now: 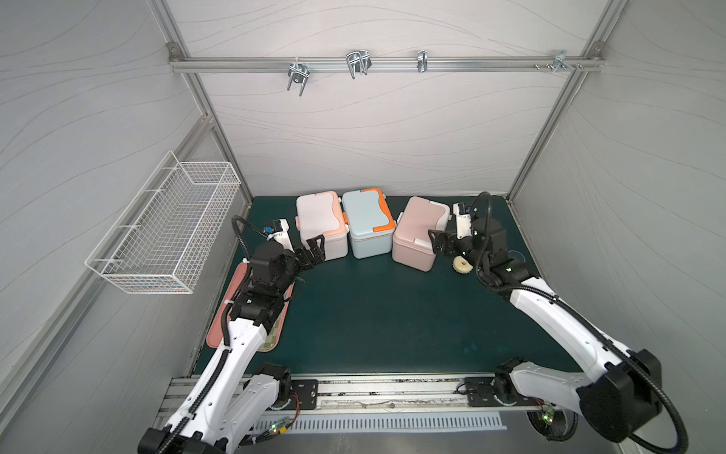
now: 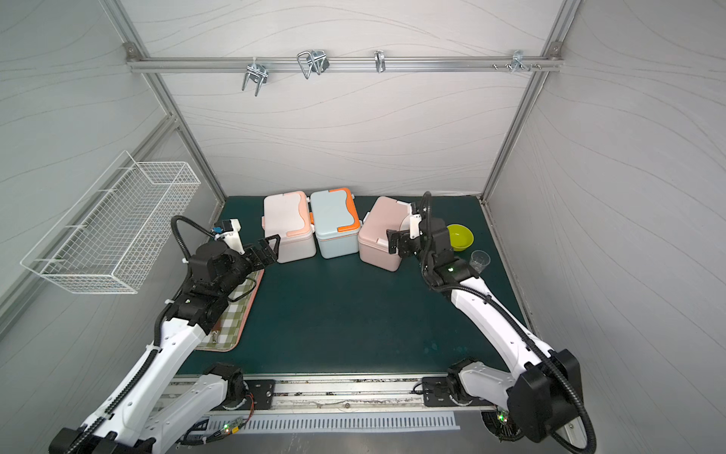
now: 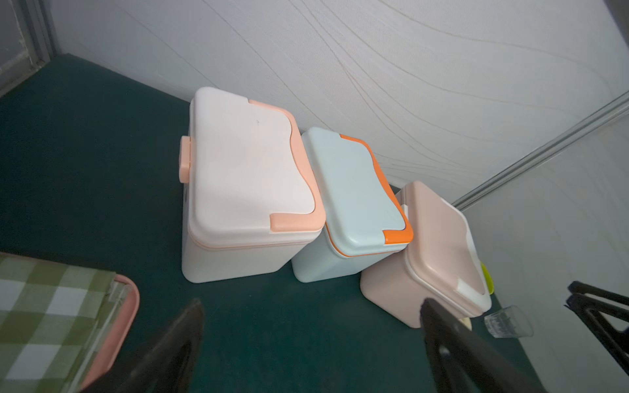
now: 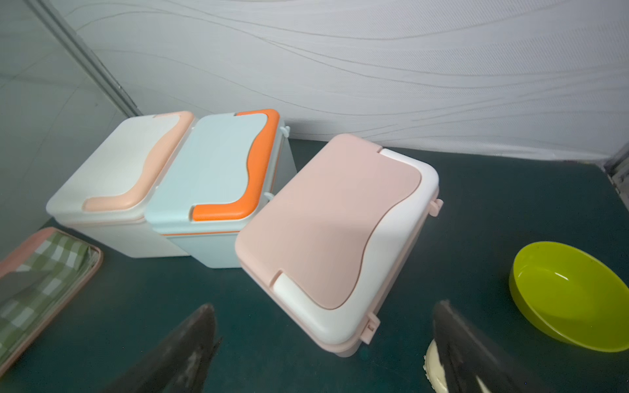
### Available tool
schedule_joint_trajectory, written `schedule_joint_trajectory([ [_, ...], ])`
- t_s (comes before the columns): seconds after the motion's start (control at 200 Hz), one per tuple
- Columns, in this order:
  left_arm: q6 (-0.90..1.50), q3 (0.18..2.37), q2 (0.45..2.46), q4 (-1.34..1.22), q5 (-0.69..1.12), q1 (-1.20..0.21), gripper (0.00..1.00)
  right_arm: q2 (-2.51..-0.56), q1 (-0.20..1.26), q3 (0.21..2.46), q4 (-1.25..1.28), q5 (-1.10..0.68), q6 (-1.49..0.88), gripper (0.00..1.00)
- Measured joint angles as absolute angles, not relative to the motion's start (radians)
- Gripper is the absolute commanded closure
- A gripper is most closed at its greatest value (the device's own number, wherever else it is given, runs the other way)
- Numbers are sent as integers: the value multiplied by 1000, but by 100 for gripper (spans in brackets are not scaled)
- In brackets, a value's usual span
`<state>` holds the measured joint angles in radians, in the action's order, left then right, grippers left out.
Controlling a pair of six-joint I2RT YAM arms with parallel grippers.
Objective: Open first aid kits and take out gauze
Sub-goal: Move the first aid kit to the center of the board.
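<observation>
Left claw (image 1: 314,251) is spread wide, grasping nothing. It hangs low over the surface (image 1: 373,314), to the left of the blue box (image 1: 367,220) and just short of the front corner of the white box (image 1: 320,220). The wrist view shows bare surface between its fingers (image 3: 177,340) and that box.

Right claw (image 1: 438,241) is likewise spread wide and empty. It sits to the right of the blue box, close by the right flank of the pink box (image 1: 416,236). In the wrist view a strip of surface separates its fingers (image 4: 190,340) from the box, so no contact that I can see.

Three boxes stand in a row along the back wall, blue box in the middle. The white box with peach trim is pressed against its left side. The pink box with white trim is just to its right, turned askew to the row; whether it touches the blue box I cannot tell. All three lids are down, so the gauze cannot be seen.

Round about:
- Pink tray (image 1: 217,334) with a green checked cloth (image 2: 231,314), well to the front-left of the blue box, partly under the left arm.
- Green bowl (image 2: 460,236) and clear cup (image 2: 480,260), to the right of the blue box, beyond the pink box and the right arm.
- Cream ring (image 1: 462,266), lying on the surface on that same side, just by the right claw.
- Wire basket (image 1: 165,232), hanging on the side wall far to the left.

From each claw to its nearest box lies only open surface.
</observation>
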<state>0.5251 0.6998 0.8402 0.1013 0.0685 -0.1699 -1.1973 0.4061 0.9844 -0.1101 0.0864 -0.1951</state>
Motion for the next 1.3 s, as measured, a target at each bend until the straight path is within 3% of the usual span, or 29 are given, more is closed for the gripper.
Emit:
schedule_joint_trajectory([
  [0.185, 662, 613, 842, 111, 128, -176, 1, -1395, 235, 1186, -188, -94, -283, 3],
  [0.37, 737, 583, 840, 115, 159, -232, 2, -1625, 185, 1430, -283, -230, -332, 8],
  [0.635, 771, 566, 841, 130, 177, -348, 3, -1901, 180, 1734, -441, -358, -352, 12],
  [0.88, 774, 565, 845, 170, 179, -370, 3, -2096, 189, 1952, -554, -411, -328, 13],
  [1.301, 762, 565, 876, 217, 181, -374, 4, -2219, 277, 2171, -698, -403, -177, 11],
])
